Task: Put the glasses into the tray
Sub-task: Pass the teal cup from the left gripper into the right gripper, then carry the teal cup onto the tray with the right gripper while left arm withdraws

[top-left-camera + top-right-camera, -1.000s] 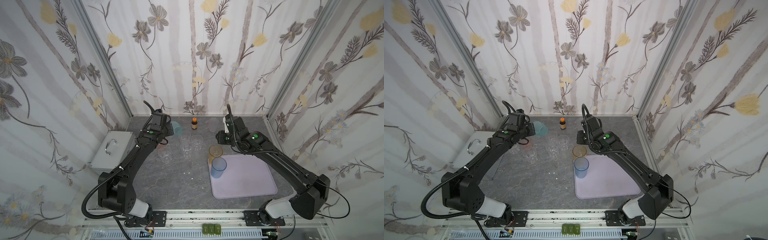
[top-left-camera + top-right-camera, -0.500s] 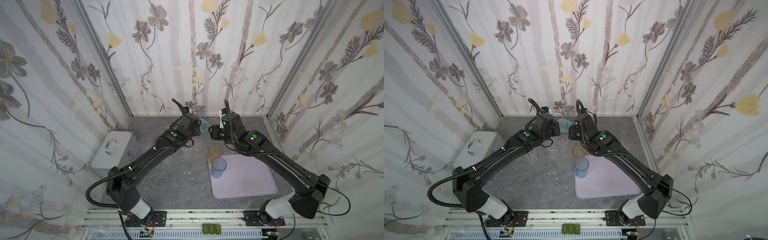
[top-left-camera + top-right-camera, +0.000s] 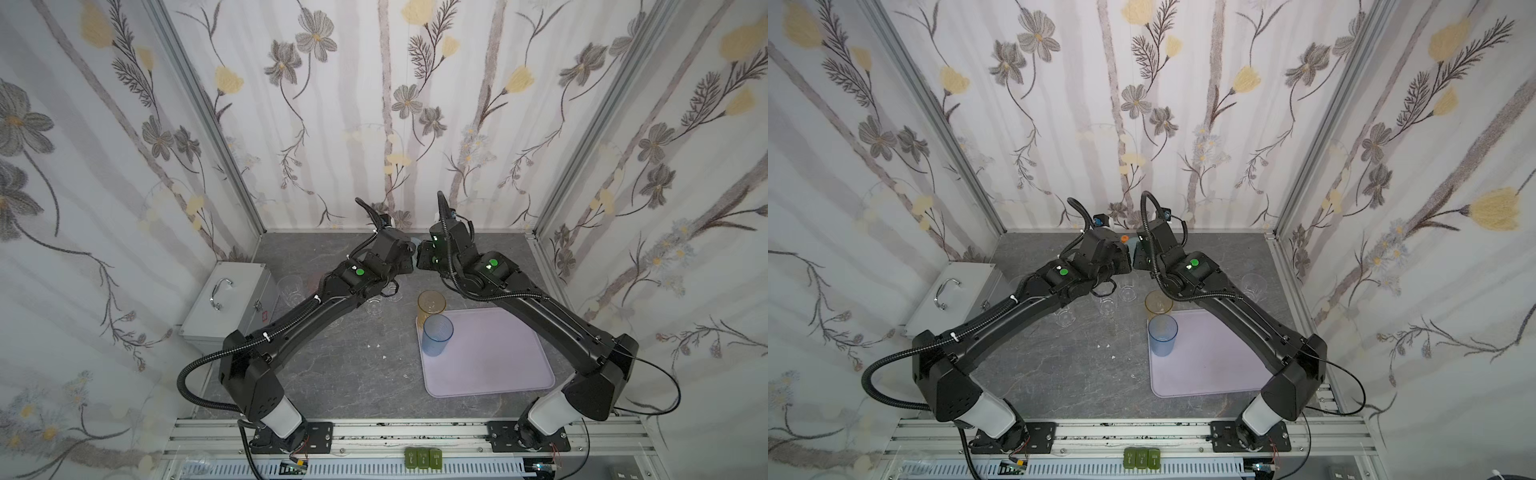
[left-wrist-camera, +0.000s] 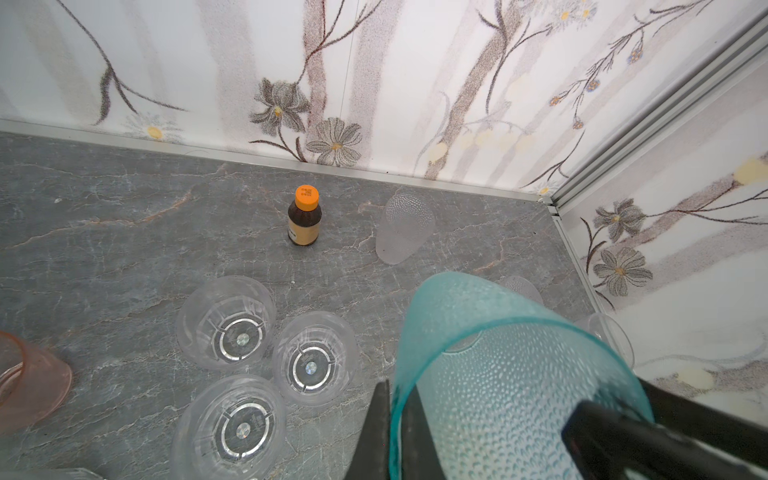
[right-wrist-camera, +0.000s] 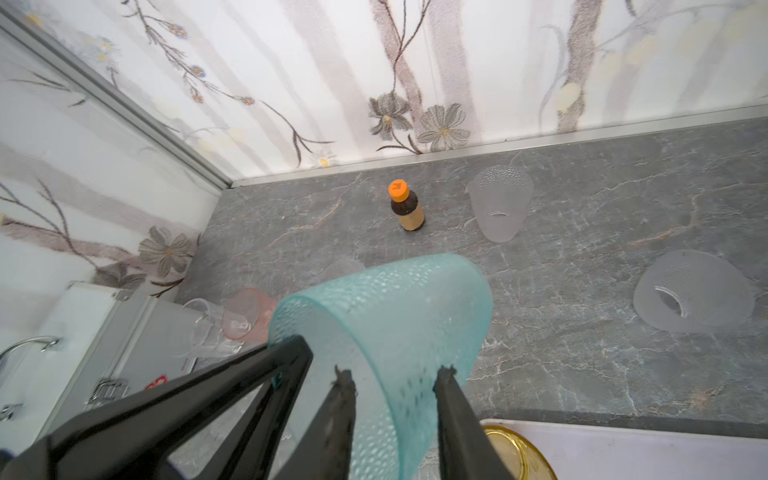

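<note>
Now the left gripper (image 4: 395, 419), pinched on the rim of the teal glass (image 4: 498, 357), has carried it across above the table (image 3: 353, 374) to the right gripper (image 5: 397, 399), whose parted fingers (image 5: 453, 424) straddle it, contact unclear: likely a handover toward the nearby tray (image 3: 498, 357).

Teal glass (image 4: 498, 374) — pebbled, translucent plastic; tabletop (image 4: 124, 249) — matt grey veined stone.

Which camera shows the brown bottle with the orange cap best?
Left wrist view: the small brown bottle with orange cap stands whole, largest. Right wrist view shows it whole, smaller; in a top view only its cap peeks out.
</note>
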Controlling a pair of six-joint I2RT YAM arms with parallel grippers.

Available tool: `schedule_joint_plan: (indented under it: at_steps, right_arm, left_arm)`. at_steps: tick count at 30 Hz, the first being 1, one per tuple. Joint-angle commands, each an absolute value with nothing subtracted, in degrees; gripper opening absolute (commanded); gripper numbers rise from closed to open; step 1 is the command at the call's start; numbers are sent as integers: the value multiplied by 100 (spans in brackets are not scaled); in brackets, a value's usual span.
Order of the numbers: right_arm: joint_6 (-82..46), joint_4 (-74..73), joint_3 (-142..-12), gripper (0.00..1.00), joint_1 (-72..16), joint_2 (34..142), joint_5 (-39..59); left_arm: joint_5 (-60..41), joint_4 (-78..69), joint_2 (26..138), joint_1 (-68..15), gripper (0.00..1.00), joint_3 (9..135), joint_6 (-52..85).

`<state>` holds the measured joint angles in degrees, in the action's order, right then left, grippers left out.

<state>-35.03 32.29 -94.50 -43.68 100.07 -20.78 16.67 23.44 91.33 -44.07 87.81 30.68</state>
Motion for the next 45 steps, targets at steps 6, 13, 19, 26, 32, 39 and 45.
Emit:
schedule_joint_plan:
  at_steps: [6,13,19,26,32,39,45]
  right_arm:
    - [-3188,3436,-9633,15,-4386,10257,-3006]
    - [-2990,3430,-9694,3,-4335,10283,-3186]
    - [-2871,3503,-9687,0,-4178,10183,-3159]
    - [-2774,3672,-9494,0,-3741,9800,-3094]
    - [-2618,4206,-8670,1,-3052,8820,-2928]
    - [-2754,5333,-7411,1,-2690,7755,-2497]
    - [-3350,5835,-6222,0,-2812,7043,-1480]
  left_arm:
    - [1698,2224,9211,-4541,0,9021,3258]
    - [1521,2215,9208,-4648,7,9136,3242]
    - [1458,2215,8966,-4685,23,9145,3175]
    - [1721,2197,8674,-4686,42,8901,3073]
    - [2456,1806,8235,-4685,59,7955,2700]
    - [2646,449,7510,-4551,77,6377,2571]
    - [2221,1,7383,-4306,79,5682,2931]
